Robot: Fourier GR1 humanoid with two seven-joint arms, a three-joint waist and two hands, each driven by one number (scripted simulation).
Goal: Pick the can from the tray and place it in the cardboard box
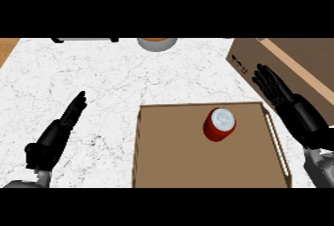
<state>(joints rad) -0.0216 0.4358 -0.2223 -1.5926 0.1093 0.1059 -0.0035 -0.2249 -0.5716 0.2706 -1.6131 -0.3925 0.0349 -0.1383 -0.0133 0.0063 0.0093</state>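
Cardboard box (313,48): cut off by the top and right edges, with only one corner and parts of two faces showing; its near wall is partly hidden behind the right hand (275,90). Tray (169,167): near rim cut off at the bottom. Round pale vessel (157,43) and grey bar-like item (85,39) at the far edge: only slivers show, too little to identify.
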